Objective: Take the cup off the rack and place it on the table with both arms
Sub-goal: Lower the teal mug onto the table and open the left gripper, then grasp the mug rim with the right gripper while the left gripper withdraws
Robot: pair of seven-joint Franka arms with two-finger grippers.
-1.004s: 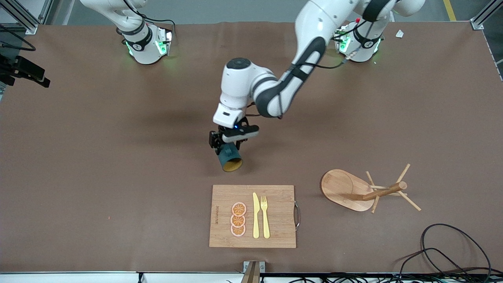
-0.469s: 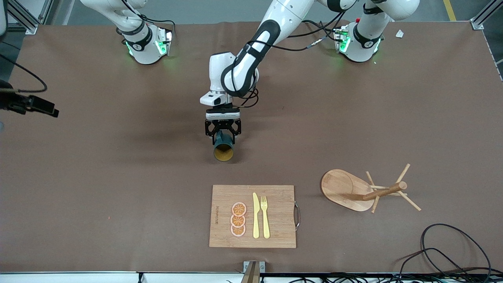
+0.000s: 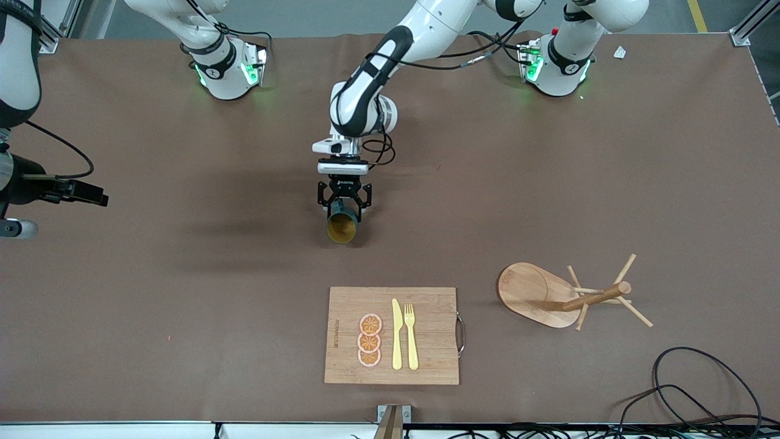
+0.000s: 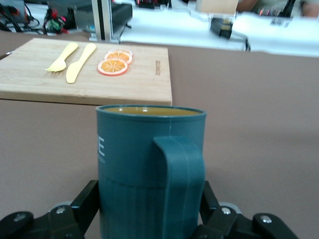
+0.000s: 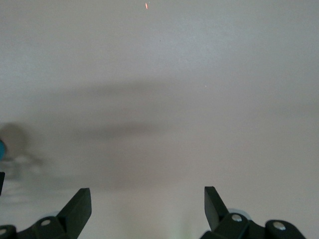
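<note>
Compared with the earlier frames, the left arm has drawn back toward the robots' bases, carrying the cup [image 3: 342,227] with it farther from the front camera and away from the cutting board [image 3: 392,335]; the rack [image 3: 563,295] and the board have not shifted.

Nearest the front camera lies the cutting board, bearing three orange slices [image 3: 369,340], a yellow knife [image 3: 396,334] and a yellow fork [image 3: 411,336]. Beside it, toward the left arm's end of the table [image 3: 152,305], the rack lies tipped over on its side, its pegs bare, with black cable [image 3: 701,384] looped near the table edge.

Over the middle of the table, the left gripper [image 3: 343,200] is clamped on the cup, whose yellowish mouth faces the front camera. In the left wrist view the fingers [image 4: 84,204] press either side of the ribbed teal body [image 4: 149,169], handle facing the camera.

At the right arm's end, the right gripper [image 5: 147,204] hangs over bare table with jaws spread wide, holding nothing.
</note>
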